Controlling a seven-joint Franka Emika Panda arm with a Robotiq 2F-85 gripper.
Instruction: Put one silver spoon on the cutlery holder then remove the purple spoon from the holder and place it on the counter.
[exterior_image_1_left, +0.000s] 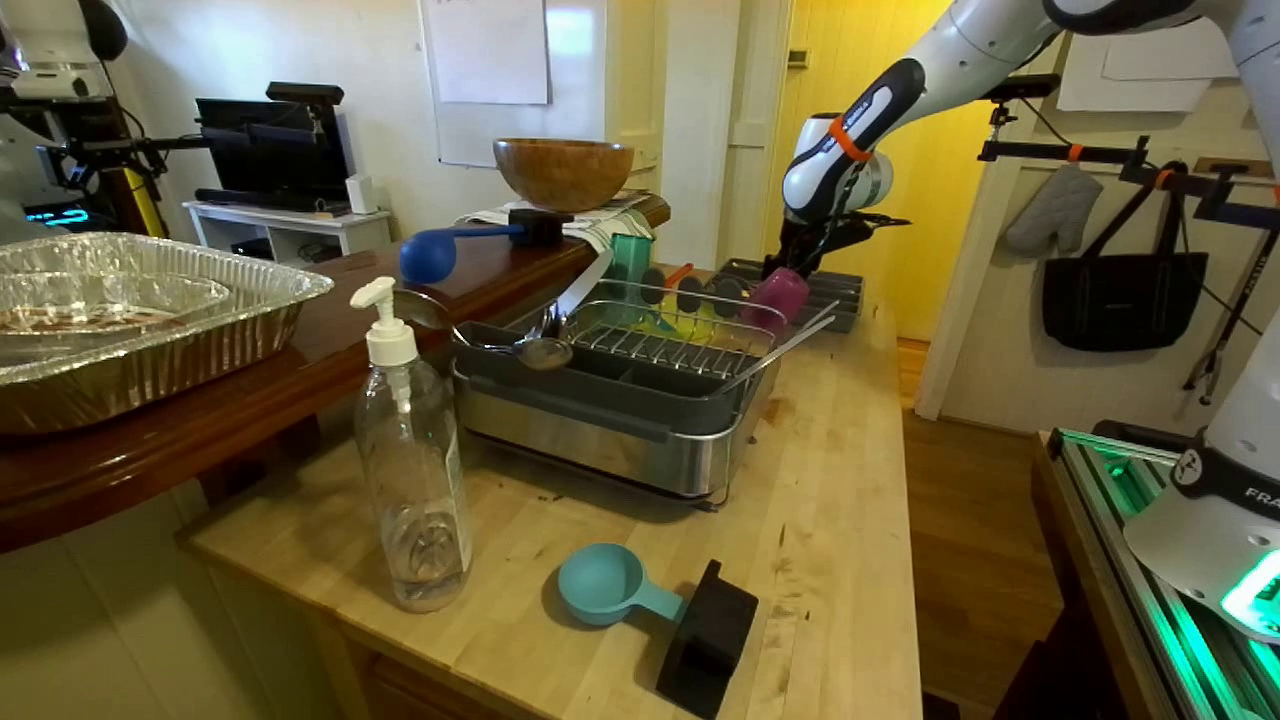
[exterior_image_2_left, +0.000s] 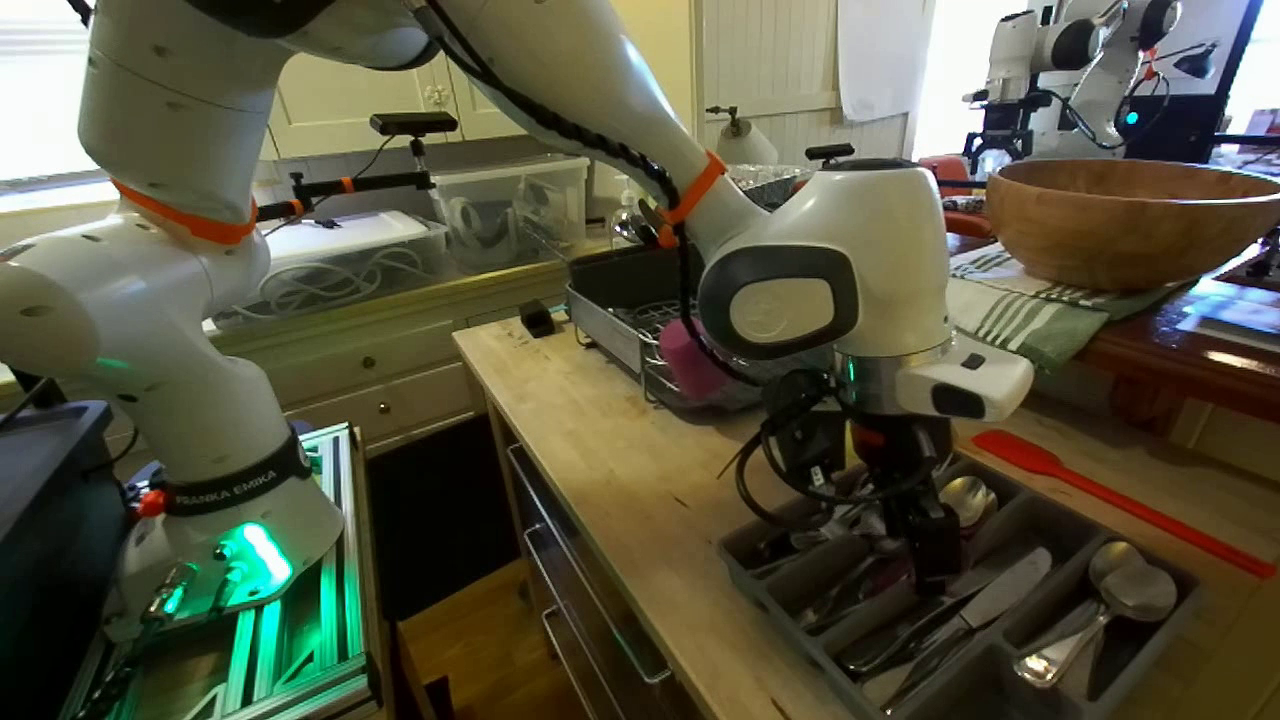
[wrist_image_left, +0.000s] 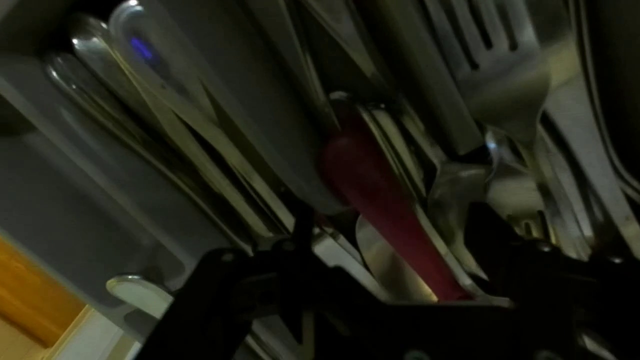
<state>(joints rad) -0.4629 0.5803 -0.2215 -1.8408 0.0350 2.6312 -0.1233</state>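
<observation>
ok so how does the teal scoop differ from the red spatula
Colour: the teal scoop is blue-green, while the red spatula is bright red.
Shape: the scoop has a round, hollow bowl; the spatula ends in a flattish head.
Handle: the scoop's visible handle is short and runs to a black block; the spatula's is long and slim, with no such block in sight.
Shared: both lie on the wooden counter.

A wooden bowl (exterior_image_2_left: 1130, 235) sits on a striped towel (exterior_image_2_left: 1045, 320); a clear pump bottle (exterior_image_1_left: 412, 490) stands near a teal scoop (exterior_image_1_left: 603, 584).
</observation>
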